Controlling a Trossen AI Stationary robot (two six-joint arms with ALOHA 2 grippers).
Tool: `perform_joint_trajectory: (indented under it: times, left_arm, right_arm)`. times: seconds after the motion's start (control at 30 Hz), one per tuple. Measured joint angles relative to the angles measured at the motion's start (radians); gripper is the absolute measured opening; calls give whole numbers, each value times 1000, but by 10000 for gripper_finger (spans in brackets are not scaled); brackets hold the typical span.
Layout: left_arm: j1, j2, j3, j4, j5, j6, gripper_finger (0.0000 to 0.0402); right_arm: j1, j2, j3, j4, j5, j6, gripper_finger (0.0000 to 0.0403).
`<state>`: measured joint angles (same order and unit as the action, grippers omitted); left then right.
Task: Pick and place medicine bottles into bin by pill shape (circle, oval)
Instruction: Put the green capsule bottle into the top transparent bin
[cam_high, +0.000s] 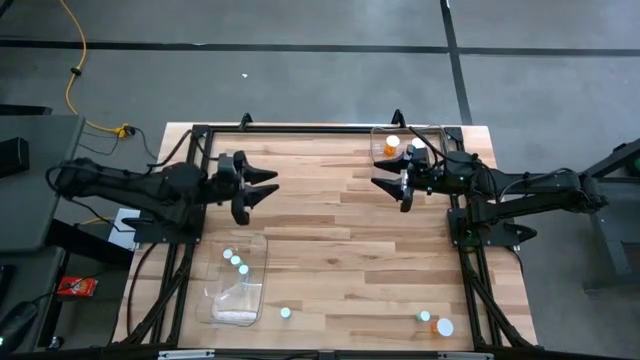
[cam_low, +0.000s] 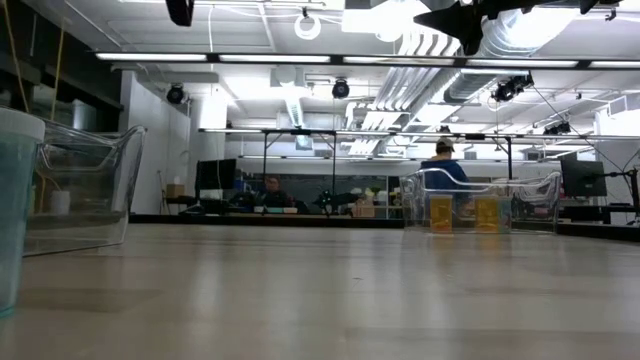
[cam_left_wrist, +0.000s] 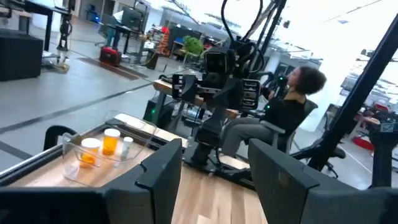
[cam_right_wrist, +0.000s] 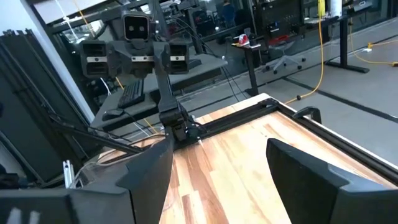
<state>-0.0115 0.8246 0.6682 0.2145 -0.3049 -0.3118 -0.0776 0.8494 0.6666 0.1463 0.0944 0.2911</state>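
So both arms are parked up high at the far end of the table right now. The left gripper hangs over the far left part with its fingers spread apart and nothing between them, and the right gripper mirrors it on the far right, fingers also apart and empty, just beside the far bin.

Where the bottles are: the far bin at the far right corner already has a couple of orange bottles in it, plus what looks like a white-capped one. The near bin on the near left holds a few pale teal bottles. Still loose on the wood: one teal bottle just right of the near bin, and a pair at the near right edge, a teal one and an orange bottle lying next to it, close enough they may be touching.

Handling-wise, my guess: these are tiny light plastic bottles, stiff but smooth and round, so they'll roll or squirt out if pinched off-centre. I'd take them across the body just under the cap, fingers coming straight down. The near right pair is the tricky bit, since going for one could knock the other. Can't read pill shape from here.
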Motion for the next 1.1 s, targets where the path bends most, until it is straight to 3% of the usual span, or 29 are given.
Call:
perform_joint_trajectory:
  times: [0.37, 0.43, 0.57, 0.8, 0.93, 1.1]
  left_arm:
    - [16, 0, 0, -7, 4, 79, 172]
    - [16, 0, 0, -7, 4, 80, 172]
    - [16, 0, 0, -8, 4, 80, 172]
    - [16, 0, 0, -12, 4, 56, 172]
    - [16, 0, 0, -12, -6, 69, 172]
    - [16, 0, 0, -13, -12, 79, 172]
  right_arm:
    - [5, 2, 24, -33, -59, 69, 252]
    - [34, 15, 89, -136, -71, 86, 252]
    - [161, 91, 262, -518, -72, 149, 252]
    - [487, 311, 468, -1117, -96, 574, 252]
    - [660, 428, 480, -1224, -138, 887, 252]
    - [799, 573, 480, -1216, -205, 1224, 252]
